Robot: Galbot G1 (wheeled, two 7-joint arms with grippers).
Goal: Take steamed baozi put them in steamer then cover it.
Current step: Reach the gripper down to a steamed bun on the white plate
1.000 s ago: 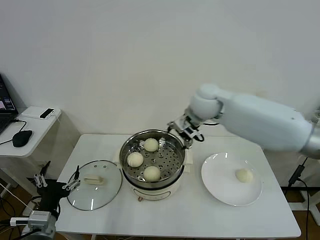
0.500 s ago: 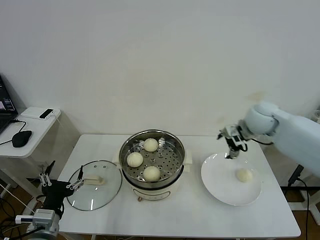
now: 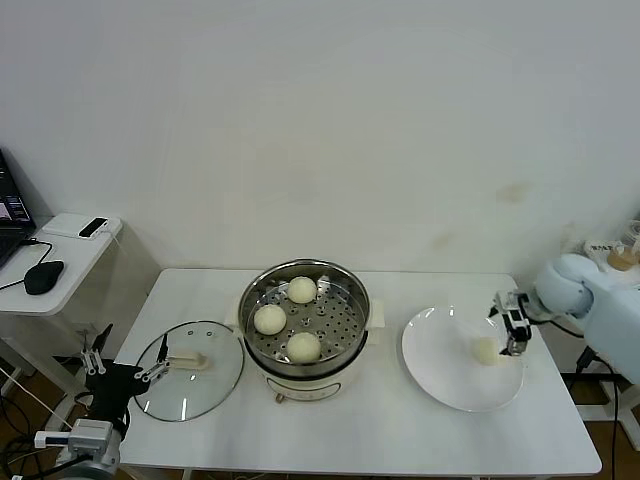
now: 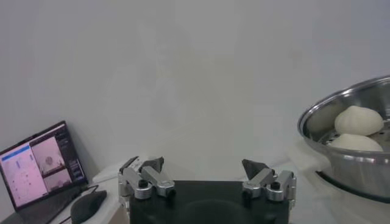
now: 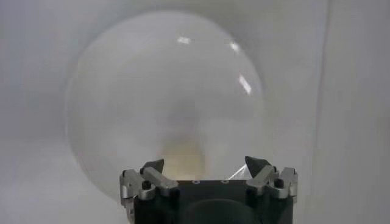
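Three cream-white baozi point(image 3: 271, 319) point(image 3: 302, 290) point(image 3: 304, 346) lie on the perforated tray of the steel steamer point(image 3: 340, 283) at the table's middle. A fourth baozi point(image 3: 487, 350) lies on the white plate point(image 3: 440, 360) to the right. My right gripper point(image 3: 511, 327) is open just above and beside that bun; in the right wrist view the bun point(image 5: 183, 159) sits between the spread fingertips point(image 5: 152, 165). The glass cover point(image 3: 200, 385) with its cream handle point(image 3: 187, 360) lies flat left of the steamer. My left gripper point(image 3: 125, 371) is open, raised at the table's left edge beside the cover.
A side desk at far left holds a laptop point(image 4: 41, 161), a mouse point(image 3: 44, 275) and a small device point(image 3: 94, 226). A white wall stands behind the table. The table's front edge point(image 3: 350, 462) runs below the plate and cover.
My right arm swung from the steamer's back right rim out to the right and down to the plate, ending over the last bun. The left gripper stayed put.
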